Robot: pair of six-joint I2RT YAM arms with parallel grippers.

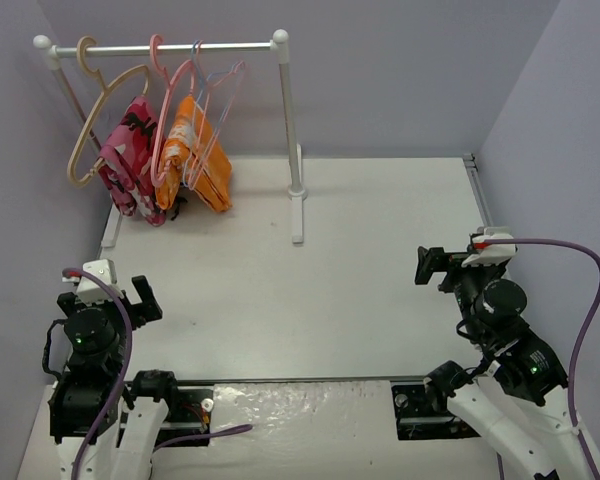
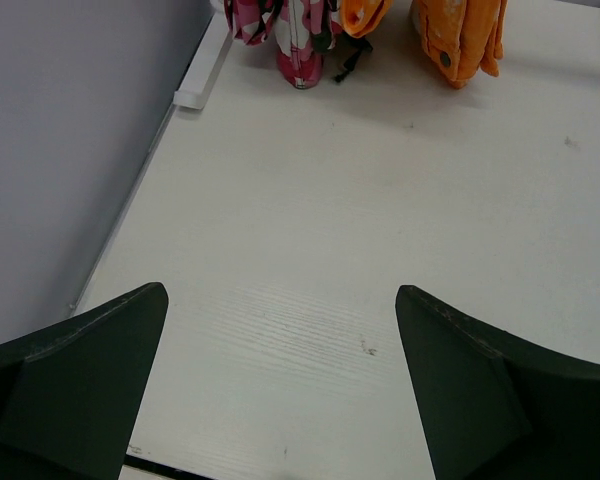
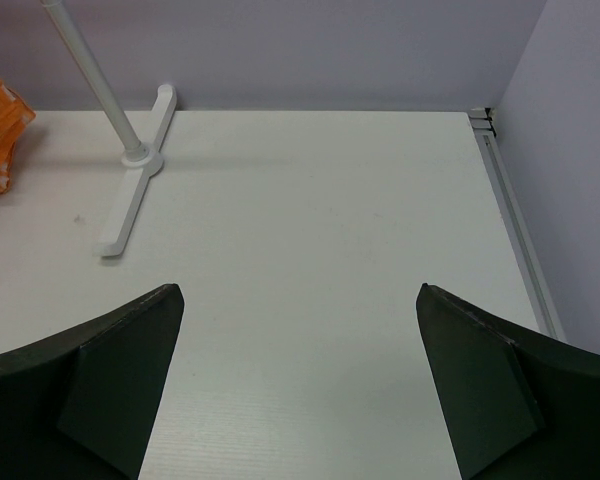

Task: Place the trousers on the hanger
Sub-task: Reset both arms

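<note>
Orange trousers (image 1: 198, 155) with white blotches hang folded from the salmon-pink hanger (image 1: 161, 120), which is hooked on the white rail (image 1: 230, 46) of the rack at the far left of the table (image 1: 360, 260), their lower folds reaching down to the surface. Just beside them on the left a pink-and-red garment (image 1: 130, 150) hangs with a beige hanger (image 1: 78, 150), and thin wire hangers (image 1: 220, 85) sit on the right. Left gripper (image 2: 280, 290) and right gripper (image 3: 300, 290) are both near their bases, well apart from the rack, fingers spread wide and nothing between them.
</note>
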